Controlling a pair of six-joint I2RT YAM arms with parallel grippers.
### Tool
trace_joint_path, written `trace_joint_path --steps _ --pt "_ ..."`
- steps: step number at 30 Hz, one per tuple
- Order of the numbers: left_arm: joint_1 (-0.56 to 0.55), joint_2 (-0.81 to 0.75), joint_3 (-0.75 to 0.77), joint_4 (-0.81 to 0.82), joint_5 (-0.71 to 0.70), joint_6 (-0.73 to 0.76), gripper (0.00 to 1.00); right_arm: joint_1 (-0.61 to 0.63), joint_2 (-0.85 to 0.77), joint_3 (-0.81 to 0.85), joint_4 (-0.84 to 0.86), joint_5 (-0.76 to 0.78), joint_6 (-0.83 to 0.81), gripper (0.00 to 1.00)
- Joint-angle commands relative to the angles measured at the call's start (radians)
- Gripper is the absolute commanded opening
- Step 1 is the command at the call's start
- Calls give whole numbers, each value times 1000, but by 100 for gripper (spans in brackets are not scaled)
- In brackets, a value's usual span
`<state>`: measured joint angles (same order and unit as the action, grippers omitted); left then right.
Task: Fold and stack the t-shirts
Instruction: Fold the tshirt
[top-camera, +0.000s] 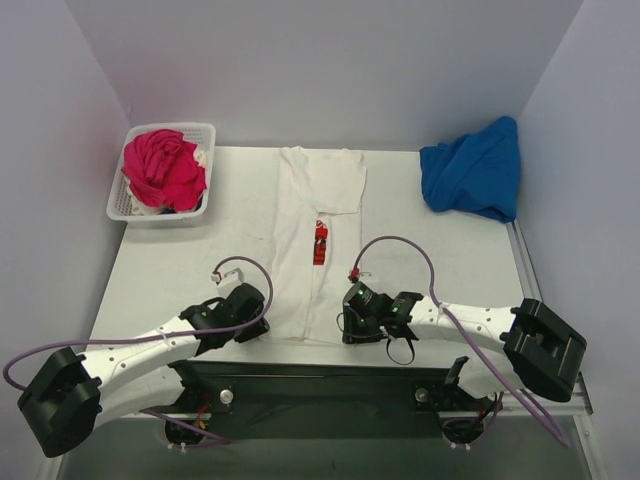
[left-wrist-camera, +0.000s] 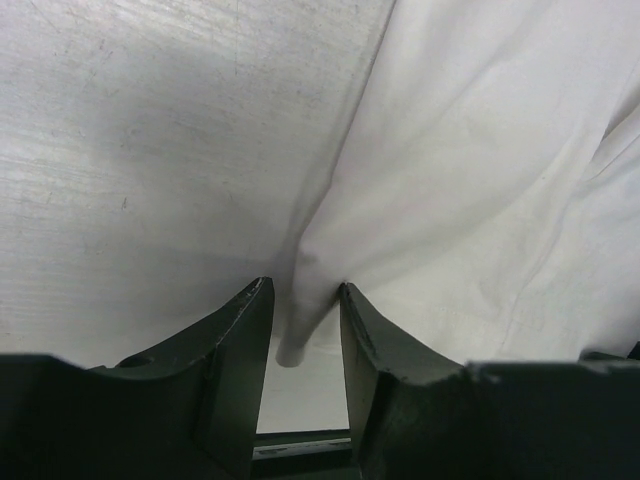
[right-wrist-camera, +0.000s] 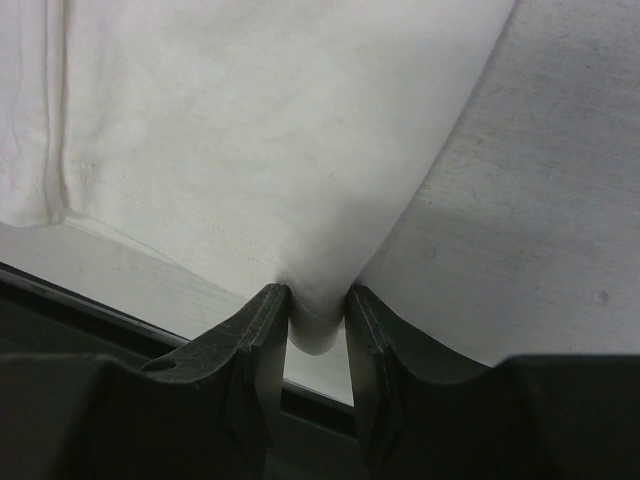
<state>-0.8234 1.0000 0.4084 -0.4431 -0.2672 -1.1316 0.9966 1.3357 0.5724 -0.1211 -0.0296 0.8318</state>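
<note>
The white t-shirt (top-camera: 315, 240) lies mid-table (top-camera: 170, 270) as a narrow strip with its red print facing up. Its long axis runs from the bottom of the top view towards the top: the hem is at the lower edge by the arms and the collar is at upper centre.

The 2 claws sit on the 2 hem corners, the left gripper (top-camera: 265, 320) at lower left and the right gripper (top-camera: 347, 325) at lower right. In the left wrist view a tongue of white cloth fills the gap between the jaw tips, and that claw is closing on the shirt. The right wrist view shows the other corner between jaws still part open.

The next move looks like folding the hem up-frame onto the collar. All the cloth lies ahead of both claws along that axis, and each arm is equally near its own corner — an even, matched lift should keep the fold square.

The blue t-shirt (top-camera: 475, 170), heaped at upper right, and the magenta-pink t-shirt (top-camera: 162, 168) in the lattice basket (top-camera: 128, 205) at upper left lie well apart from all this.
</note>
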Motion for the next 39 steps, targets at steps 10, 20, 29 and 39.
trace_joint_path --steps 10,20,29,39 --pt "4 3 -33 -45 42 16 16 2 65 -62 -219 43 -7 28" --pt "3 25 6 -66 13 50 0 4 37 -62 -238 53 -2 0" --pt "-46 -158 12 -209 3 27 0 42 -99 -74 -302 0 4 0" --pt "-132 -299 -22 -221 -32 -25 0 109 -247 -71 -342 57 41 0"
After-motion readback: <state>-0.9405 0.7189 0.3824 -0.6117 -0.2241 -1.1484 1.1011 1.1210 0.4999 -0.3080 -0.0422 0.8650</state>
